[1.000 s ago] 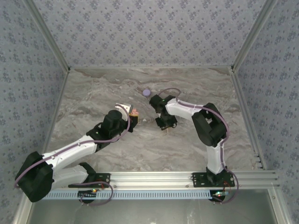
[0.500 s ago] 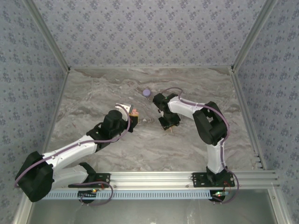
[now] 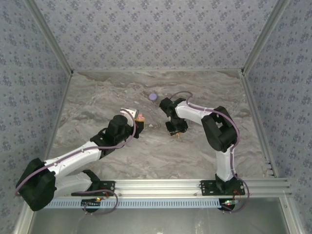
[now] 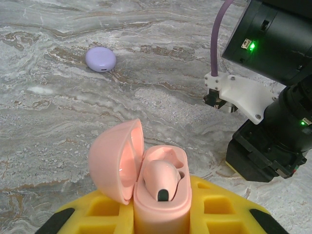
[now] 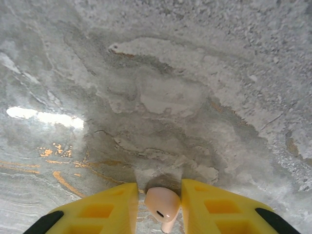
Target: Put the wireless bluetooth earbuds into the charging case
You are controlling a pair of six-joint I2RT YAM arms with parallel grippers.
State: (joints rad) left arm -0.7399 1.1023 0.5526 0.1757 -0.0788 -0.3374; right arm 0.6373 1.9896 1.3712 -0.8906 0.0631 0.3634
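Bimanual earbud insertion, read left to right. My left gripper (image 3: 138,123) has not moved over the last second. It stays clamped on the pink case (image 4: 161,207), holding it upright above the table (image 5: 146,97) with the lid (image 4: 114,163) swung open to the left. The case is thus already presented for loading. Inside it, one earbud (image 4: 162,179) sits in its well with the rounded head toward the wrist camera. The hollow (image 4: 171,157) behind it looks vacant, so I judge the task half done. A purple disc (image 4: 101,58) lies closed on the table beyond the case, well apart from both grippers; what it holds cannot be told. My right arm has shifted only slightly in the overhead view. My right gripper (image 5: 159,191) remains low over the table, near the case but clear of it. Between its yellow fingers (image 5: 209,204) sits the second earbud (image 5: 162,204), pale pink, touching the right pad with a thin gap showing at the left pad. The jaws stand narrowly apart, and I cannot tell whether they truly grip the earbud or merely bracket it. I read this small change as the pickup still being settled. The carry to the open case has not yet begun.
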